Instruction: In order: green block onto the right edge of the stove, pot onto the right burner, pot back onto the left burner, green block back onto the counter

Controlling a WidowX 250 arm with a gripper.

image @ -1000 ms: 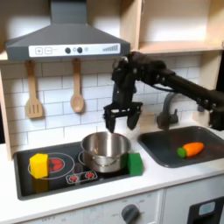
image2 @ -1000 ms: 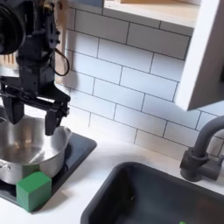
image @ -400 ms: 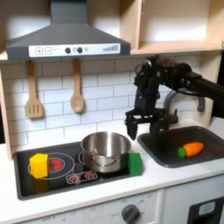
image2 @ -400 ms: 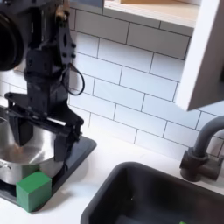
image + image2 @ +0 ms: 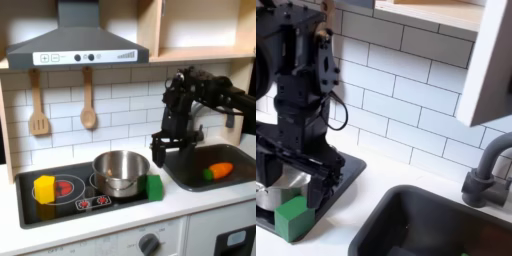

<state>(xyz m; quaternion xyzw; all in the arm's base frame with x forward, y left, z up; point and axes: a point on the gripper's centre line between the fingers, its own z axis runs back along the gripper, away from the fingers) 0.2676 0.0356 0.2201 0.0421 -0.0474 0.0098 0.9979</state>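
In the first exterior view the shiny pot (image 5: 121, 172) stands on the burner at the first exterior view's right of the black stove (image 5: 70, 206). The green block (image 5: 155, 187) rests on the stove's edge at the first exterior view's right, touching or nearly touching the pot. My gripper (image 5: 158, 153) hangs open and empty a little above the block, beside the pot's rim. In the second exterior view the gripper (image 5: 292, 176) spreads its fingers (image 5: 324, 183) over the green block (image 5: 296, 218), and it partly hides the pot (image 5: 268, 193).
A yellow block (image 5: 44, 188) sits on the other burner. The dark sink (image 5: 200, 182) holds a toy carrot (image 5: 217, 171), with a faucet (image 5: 491, 172) behind it. Two wooden utensils (image 5: 38, 104) hang on the tiled wall. White counter (image 5: 120, 230) runs along the front.
My gripper has moved from above the pot to the first exterior view's right. Pot and blocks have stayed put.
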